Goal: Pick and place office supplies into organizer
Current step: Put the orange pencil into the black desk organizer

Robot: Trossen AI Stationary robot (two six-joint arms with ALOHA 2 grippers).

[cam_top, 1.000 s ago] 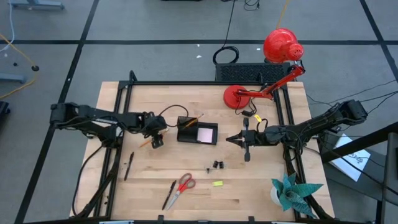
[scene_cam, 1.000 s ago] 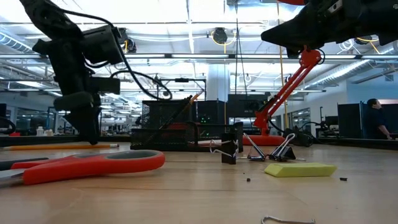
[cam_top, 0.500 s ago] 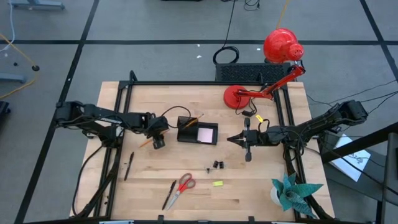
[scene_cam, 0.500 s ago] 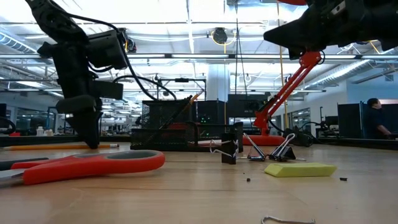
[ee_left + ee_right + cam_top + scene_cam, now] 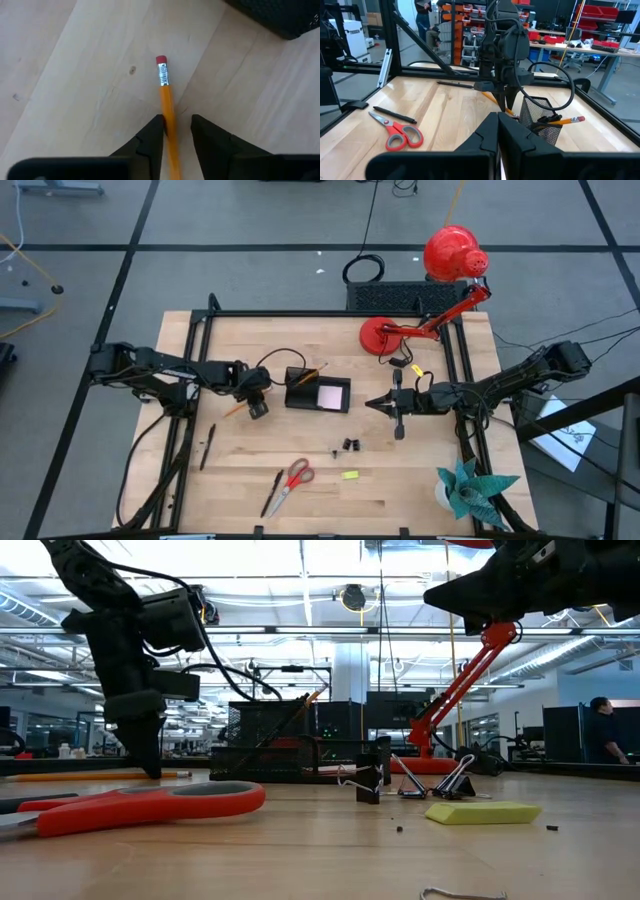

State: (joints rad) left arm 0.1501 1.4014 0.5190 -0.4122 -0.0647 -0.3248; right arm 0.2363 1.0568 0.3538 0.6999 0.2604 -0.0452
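High view: left gripper [image 5: 257, 409] is down at the table just left of the organizer [image 5: 317, 393], over an orange pencil [image 5: 238, 408] that lies slanted on the wood; another pencil already leans out of the organizer's mesh cup. Scissors [image 5: 294, 477], a black pen [image 5: 207, 446], two black clips [image 5: 349, 445] and a small yellow piece [image 5: 349, 475] lie loose nearer the front edge, well apart from the organizer. Right gripper [image 5: 372, 405] waits just right of the organizer, fingers pressed together, holding nothing. Low view: left gripper [image 5: 150, 762] points straight down with its tips at the table surface; scissors [image 5: 130, 806], clips [image 5: 405, 780] and yellow piece [image 5: 483, 812] sit in the foreground. Left wrist view: pencil [image 5: 166, 107] runs between the two fingers [image 5: 152, 137], eraser end pointing away; one finger looks to touch the shaft, the other stands a little off it, so the fingers are partly spread and the pinch is not made. Judgement: this is the grasp step; do it well by squeezing evenly with the shaft centred between the pads, keeping the tips low, then lifting straight up before swinging to the cup. Right wrist view: right fingers [image 5: 515, 137] together, looking across at the left gripper [image 5: 500, 96] and the organizer [image 5: 540, 120].
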